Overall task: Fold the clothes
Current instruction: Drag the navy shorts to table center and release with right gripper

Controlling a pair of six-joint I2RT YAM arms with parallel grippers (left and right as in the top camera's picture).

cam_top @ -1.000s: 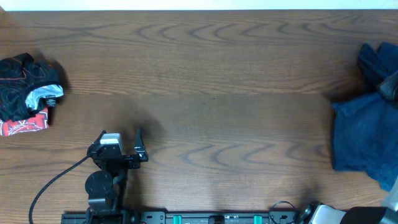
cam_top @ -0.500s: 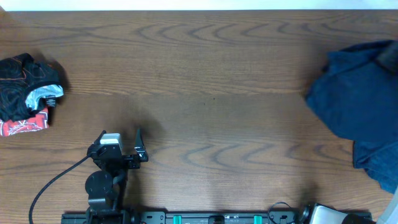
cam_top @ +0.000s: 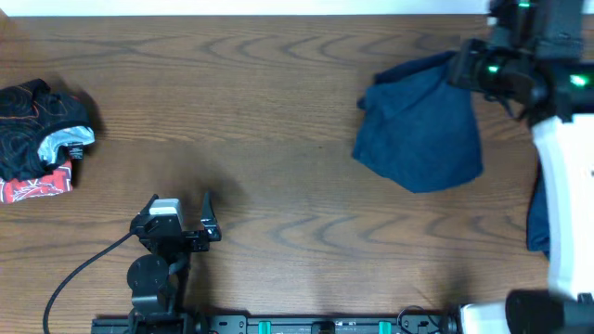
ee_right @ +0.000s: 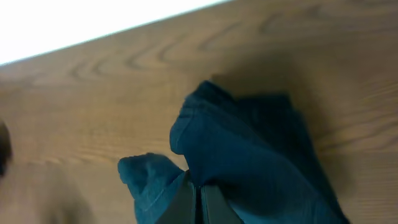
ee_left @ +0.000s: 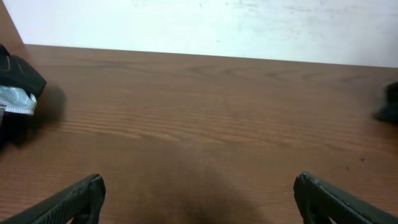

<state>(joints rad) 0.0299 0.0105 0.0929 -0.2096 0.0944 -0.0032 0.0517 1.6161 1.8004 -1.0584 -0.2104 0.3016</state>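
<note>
Status: right pincer [ee_right: 199, 200] is clamped on a bunched edge of the shorts [cam_top: 418, 130], crumpled near the far right corner of the counter [cam_top: 297, 111]. The left pincer [ee_left: 199, 205] is idle, jaws wide (nothing between them). No fold is made yet; all the folding is left.

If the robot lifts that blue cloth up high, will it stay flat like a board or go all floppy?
Probably floppy: the blue cloth sags in soft folds from the right gripper, shut on its edge. Likely light, since that one small pinch seems to lift it. Pushed along the table, it would probably wrinkle, not slide whole.
</note>
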